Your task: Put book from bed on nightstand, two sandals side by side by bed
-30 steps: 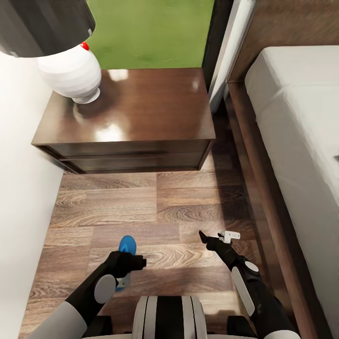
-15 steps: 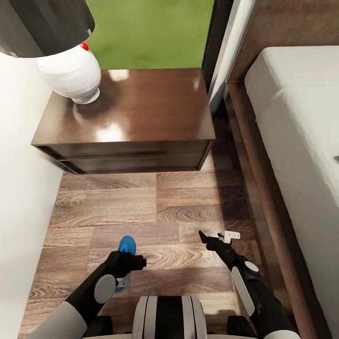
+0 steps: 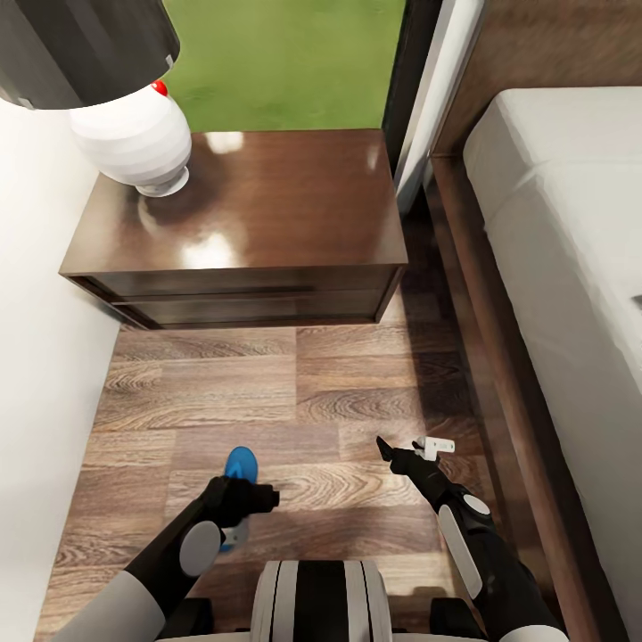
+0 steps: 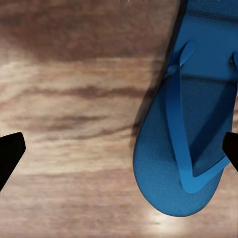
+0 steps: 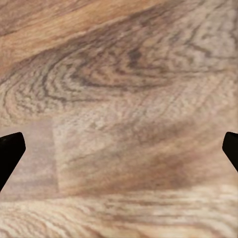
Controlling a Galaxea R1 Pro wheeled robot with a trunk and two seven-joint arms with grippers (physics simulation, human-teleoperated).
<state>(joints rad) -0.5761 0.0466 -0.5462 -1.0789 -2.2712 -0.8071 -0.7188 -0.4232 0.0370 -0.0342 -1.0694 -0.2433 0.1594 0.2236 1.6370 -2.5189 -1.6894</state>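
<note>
Currently both arms reach down low over the wood-plank floor [image 3: 267, 392] in the strip between the wall and the bed [image 3: 571, 267]. The left pincer [image 3: 242, 496] points down at the floor with its jaws spread wide; in the left wrist view its two dark fingertips [image 4: 11, 153] sit at opposite edges of the picture, well apart, and they hold nothing. One blue sandal [image 4: 191, 124] lies flat on the floor under this pincer, strap side up, set toward one fingertip rather than centred between the two. Whether that fingertip touches the sandal cannot be told. From the head camera the sandal's rounded end sticks out just beyond the pincer, on the side toward the nightstand [image 3: 241, 223].

The right pincer [image 3: 412, 448] hangs over bare floor, close beside the bed's dark wooden frame. Its jaws are likewise wide: the right wrist view shows its fingertips [image 5: 11, 153] at the far edges of the picture, with plain wood grain between them and nothing held.

Ahead of both pincers, well apart from them, stands the nightstand, glossy dark brown, against the wall and the window [image 3: 285, 62]. A white lamp [image 3: 134, 134] with a dark shade stands on the corner of its top farthest from the bed. The pale mattress lies to the outer side of the right pincer.
</note>
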